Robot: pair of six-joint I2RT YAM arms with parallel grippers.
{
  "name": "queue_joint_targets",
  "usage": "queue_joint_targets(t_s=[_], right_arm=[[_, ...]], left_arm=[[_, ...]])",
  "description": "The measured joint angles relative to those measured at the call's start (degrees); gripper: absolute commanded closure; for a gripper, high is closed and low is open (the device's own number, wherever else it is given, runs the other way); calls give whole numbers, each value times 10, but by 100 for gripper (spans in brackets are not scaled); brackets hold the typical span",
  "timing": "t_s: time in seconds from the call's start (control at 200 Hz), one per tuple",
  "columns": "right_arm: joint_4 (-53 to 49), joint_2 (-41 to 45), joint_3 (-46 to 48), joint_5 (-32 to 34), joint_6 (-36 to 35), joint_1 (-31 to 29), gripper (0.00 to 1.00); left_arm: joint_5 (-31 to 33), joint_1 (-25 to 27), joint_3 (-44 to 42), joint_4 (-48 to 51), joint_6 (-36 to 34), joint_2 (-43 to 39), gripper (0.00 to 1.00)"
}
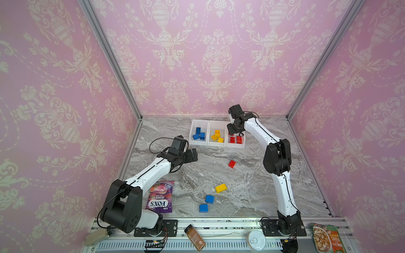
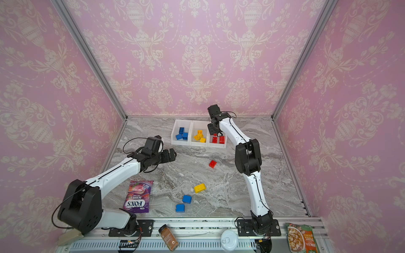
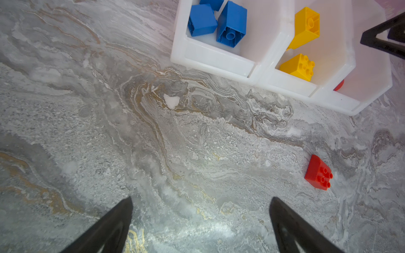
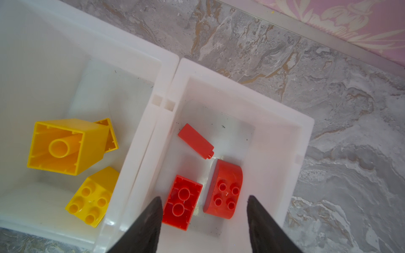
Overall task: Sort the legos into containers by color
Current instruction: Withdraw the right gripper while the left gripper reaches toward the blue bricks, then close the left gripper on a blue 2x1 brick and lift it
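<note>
Now right end effector (image 4: 204, 197) half open, empty, above red bricks (image 4: 223, 186) in bin (image 4: 276, 157); left end effector (image 3: 201, 198) wide open, empty.

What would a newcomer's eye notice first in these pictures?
The pink patterned walls strike first. Then the three white bins at the table's far side, each holding one brick colour, with the right end effector open above the red bin. A red brick, a yellow brick and two blue bricks lie loose nearer.

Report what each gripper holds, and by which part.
Nothing is held: left gripper open over the table, right gripper open and empty above the red legos.
</note>
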State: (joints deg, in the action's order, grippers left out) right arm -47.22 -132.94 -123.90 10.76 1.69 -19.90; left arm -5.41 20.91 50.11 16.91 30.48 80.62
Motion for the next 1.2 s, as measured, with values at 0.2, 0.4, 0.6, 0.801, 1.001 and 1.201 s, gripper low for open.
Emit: queue_joint_targets(t_s=[0.2, 0.4, 0.6, 0.801, 1.001, 1.201], right_arm=[[4, 49, 68, -21, 5, -1, 26], [14, 150, 158, -42, 15, -15, 15], [37, 254, 270, -81, 37, -32, 4], [61, 330, 387, -126, 69, -35, 0], [73, 384, 456, -148, 89, -36, 0], [91, 426, 500, -172, 91, -38, 0]], left_arm=[[-1, 23, 0, 29, -13, -1, 1], [0, 75, 0, 75, -26, -23, 1], [8, 138, -1, 123, -24, -55, 3], [32, 243, -7, 172, -9, -68, 5], [58, 324, -6, 235, 31, -46, 3], [59, 358, 19, 274, 71, 9, 3]])
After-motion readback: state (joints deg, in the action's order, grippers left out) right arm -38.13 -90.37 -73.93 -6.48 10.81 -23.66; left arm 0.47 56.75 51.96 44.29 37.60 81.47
